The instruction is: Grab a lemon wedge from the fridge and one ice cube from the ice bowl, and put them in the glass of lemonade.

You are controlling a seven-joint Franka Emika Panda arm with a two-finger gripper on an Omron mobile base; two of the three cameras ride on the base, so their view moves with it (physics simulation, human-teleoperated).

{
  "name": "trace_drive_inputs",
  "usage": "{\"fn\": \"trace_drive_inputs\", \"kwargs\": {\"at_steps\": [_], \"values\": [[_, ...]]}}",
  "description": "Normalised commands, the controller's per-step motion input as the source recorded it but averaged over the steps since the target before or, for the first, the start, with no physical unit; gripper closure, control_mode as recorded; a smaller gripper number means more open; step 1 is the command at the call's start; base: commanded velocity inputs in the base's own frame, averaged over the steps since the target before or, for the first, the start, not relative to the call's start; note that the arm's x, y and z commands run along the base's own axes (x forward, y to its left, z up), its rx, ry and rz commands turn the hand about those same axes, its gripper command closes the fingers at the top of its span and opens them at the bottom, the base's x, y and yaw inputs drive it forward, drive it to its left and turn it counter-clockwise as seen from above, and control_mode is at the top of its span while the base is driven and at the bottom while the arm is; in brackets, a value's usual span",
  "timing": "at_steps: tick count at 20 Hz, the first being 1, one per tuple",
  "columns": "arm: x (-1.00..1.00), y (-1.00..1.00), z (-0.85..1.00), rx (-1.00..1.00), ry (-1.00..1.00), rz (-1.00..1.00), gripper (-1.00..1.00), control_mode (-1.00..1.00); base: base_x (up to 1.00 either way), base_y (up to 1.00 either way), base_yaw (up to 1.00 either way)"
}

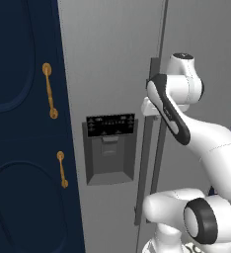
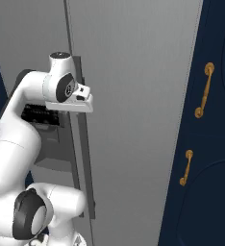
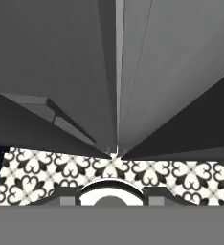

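Note:
The grey steel fridge [image 1: 107, 64] [image 2: 138, 96] stands close in front of me with both doors closed. Its long dark handles [image 1: 146, 168] [image 2: 85, 163] run down beside the centre seam. My gripper [image 1: 148, 107] [image 2: 81, 104] sits right against the handles at about the height of the dispenser's top. Its fingers are hidden behind the white hand, so I cannot tell whether they grip a handle. In the hand view I look steeply down the doors [image 3: 61, 57], with the seam between two dark handle edges. The lemon wedge, ice cube, ice bowl and glass of lemonade are out of view.
A black-panelled dispenser recess [image 1: 110, 148] is set in the left door. Navy cabinets with brass handles flank the fridge on the left [image 1: 23, 123] and on the right [image 2: 210, 144]. A black-and-white patterned floor [image 3: 37, 172] lies at the fridge's foot.

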Motion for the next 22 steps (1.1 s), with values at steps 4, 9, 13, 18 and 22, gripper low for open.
{"fn": "trace_drive_inputs", "kwargs": {"at_steps": [4, 9, 13, 18, 22], "values": [[0.0, 0.0, -0.02, 0.0, 0.05, 0.0, -1.0, -1.0, 0.0, 0.0, 0.0], [-0.7, -0.08, 0.0, 0.01, 0.0, -0.12, -1.0, -1.0, 0.0, 0.0, 0.0], [-0.88, -0.2, -0.07, 0.02, -0.01, -0.14, -1.0, -1.0, 0.0, 0.0, 0.0], [-0.47, -0.18, -0.46, 0.05, 0.09, -0.16, -1.0, -1.0, 0.0, 0.0, 0.0], [-0.02, -0.04, -0.06, 0.0, 0.05, -0.02, -1.0, 1.0, -0.59, 0.01, 0.01]]}}
